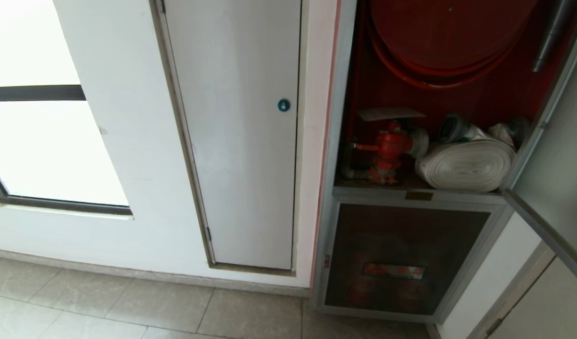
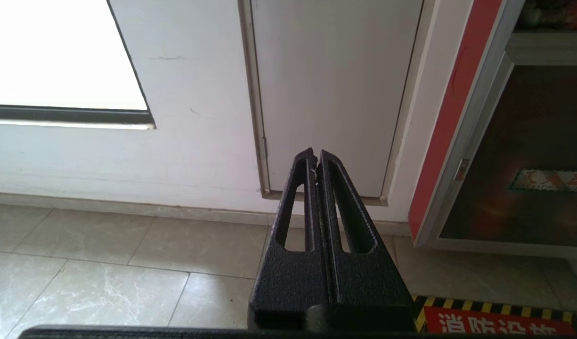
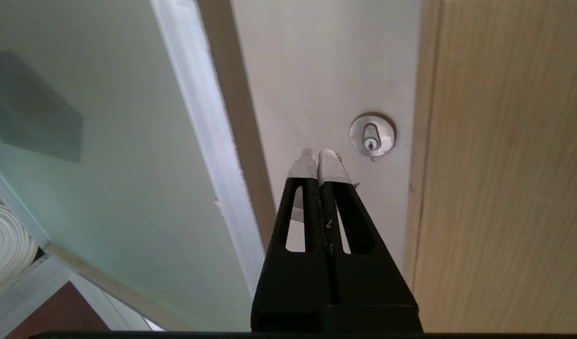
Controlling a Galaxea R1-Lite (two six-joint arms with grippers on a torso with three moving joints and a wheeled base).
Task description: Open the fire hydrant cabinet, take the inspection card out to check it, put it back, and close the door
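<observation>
Glossy beige floor tiles (image 2: 104,282); fire hydrant cabinet (image 1: 337,155) open, flat-coiled white hose (image 1: 467,165) inside; both jaws closed, empty.

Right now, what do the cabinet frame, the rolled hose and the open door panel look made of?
Fire hydrant cabinet frame: brushed silver metal, likely aluminium, matte grey sheen. Rolled hose: white woven fabric, flat layers coiled with visible ribbing. Door, swung open: glass panel in the same silver frame, pale and slightly reflective from this side; tint cannot be judged here.
</observation>
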